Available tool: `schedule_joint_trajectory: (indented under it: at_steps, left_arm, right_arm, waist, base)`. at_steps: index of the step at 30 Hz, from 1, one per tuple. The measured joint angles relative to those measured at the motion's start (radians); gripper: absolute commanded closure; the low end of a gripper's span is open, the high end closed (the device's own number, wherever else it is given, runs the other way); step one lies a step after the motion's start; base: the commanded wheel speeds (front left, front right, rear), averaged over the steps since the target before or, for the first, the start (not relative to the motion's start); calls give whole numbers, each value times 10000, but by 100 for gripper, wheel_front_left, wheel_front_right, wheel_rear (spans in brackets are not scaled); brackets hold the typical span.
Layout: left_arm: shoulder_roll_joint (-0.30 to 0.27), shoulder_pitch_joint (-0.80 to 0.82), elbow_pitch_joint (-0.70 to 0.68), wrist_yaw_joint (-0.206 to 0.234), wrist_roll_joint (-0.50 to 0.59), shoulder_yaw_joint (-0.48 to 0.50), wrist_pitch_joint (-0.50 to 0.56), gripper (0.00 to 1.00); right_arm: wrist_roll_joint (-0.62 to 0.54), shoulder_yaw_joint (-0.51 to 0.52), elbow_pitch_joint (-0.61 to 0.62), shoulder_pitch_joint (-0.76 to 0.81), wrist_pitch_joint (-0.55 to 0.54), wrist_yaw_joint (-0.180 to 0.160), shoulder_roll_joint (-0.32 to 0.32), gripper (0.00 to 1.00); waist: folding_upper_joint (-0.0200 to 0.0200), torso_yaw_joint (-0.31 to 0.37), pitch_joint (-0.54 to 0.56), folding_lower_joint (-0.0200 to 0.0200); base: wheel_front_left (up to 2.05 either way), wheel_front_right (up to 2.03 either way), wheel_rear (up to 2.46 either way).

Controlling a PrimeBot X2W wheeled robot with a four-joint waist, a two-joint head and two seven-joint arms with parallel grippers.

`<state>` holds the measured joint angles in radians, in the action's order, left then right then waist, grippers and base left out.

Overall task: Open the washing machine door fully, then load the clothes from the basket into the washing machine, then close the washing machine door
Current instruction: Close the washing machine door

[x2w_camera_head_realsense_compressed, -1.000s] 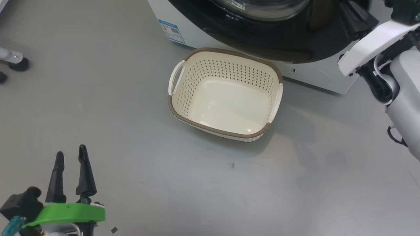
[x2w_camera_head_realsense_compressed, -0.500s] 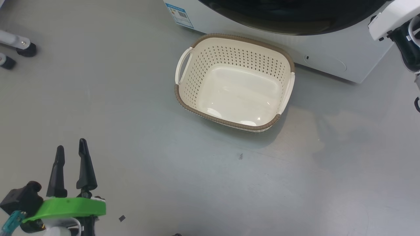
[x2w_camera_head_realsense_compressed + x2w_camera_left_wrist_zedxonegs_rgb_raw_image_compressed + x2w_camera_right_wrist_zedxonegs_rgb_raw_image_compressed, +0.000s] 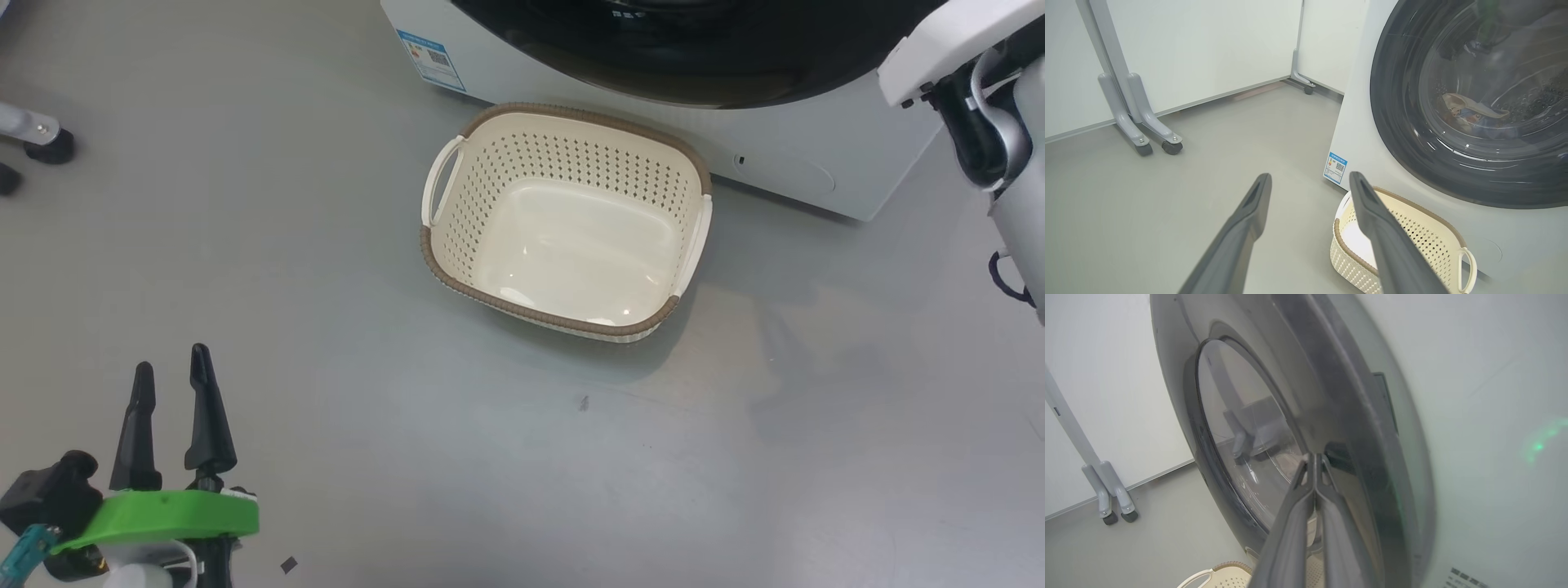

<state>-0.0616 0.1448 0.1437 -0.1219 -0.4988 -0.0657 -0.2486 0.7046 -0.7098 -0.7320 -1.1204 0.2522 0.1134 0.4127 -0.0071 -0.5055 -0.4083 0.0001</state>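
Few clothes (image 3: 1470, 112) inside washing machine (image 3: 1357, 122), behind glass of washing machine door (image 3: 1394, 102). Blue label (image 3: 1335, 167) below, writing unreadable. Empty basket (image 3: 571, 159) just in front. Left pincer (image 3: 171, 357) wide open, empty; right pincer (image 3: 1315, 457) shut on nothing at door rim. Versus earlier: shifted camera, right pincer moved slightly.

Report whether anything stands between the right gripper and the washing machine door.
Nothing visible does. The shut right gripper points at the washing machine door near its dark rim, with no object between them. Whether they touch cannot be told.
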Motion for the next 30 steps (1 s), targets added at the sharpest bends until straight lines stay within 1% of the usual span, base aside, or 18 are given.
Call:
schedule_joint_trajectory:
  at_steps: [1,2,3,4,10,13,17,30]
  left_arm:
    - [0,4,0,0,2,21,0,0]
    - [-8,9,0,0,23,56,0,0]
    - [-17,13,0,0,75,98,0,0]
    - [-31,20,0,0,100,142,0,0]
    - [-150,51,-12,0,205,441,-33,0]
    - [-357,47,-77,0,389,698,-73,0]
    - [-466,-13,-98,0,435,685,-73,0]
    - [-761,-569,-460,0,328,694,-73,0]
  right_arm:
    - [-59,27,82,84,0,0,-36,66]
    - [-117,40,163,184,0,2,-75,52]
    - [-128,79,242,314,0,2,-127,8]
    - [-128,123,326,455,0,4,-198,0]
    - [-199,420,947,1296,2,17,-637,0]
    - [-272,648,1285,1967,2,33,-809,0]
    - [-282,903,1551,2656,2,36,-1028,0]
    - [-566,1605,2230,4680,2,46,-1294,0]
  waist:
    - [0,26,54,0]
    - [0,56,116,0]
    - [0,88,182,0]
    - [0,124,252,0]
    - [0,457,730,0]
    - [0,817,1051,0]
    - [0,1261,1363,0]
    - [0,3033,2223,-1]
  base:
    - [0,0,0]
    - [0,0,0]
    - [0,0,0]
    - [0,0,0]
    - [0,0,0]
    - [0,0,0]
    - [0,0,0]
    - [0,0,0]
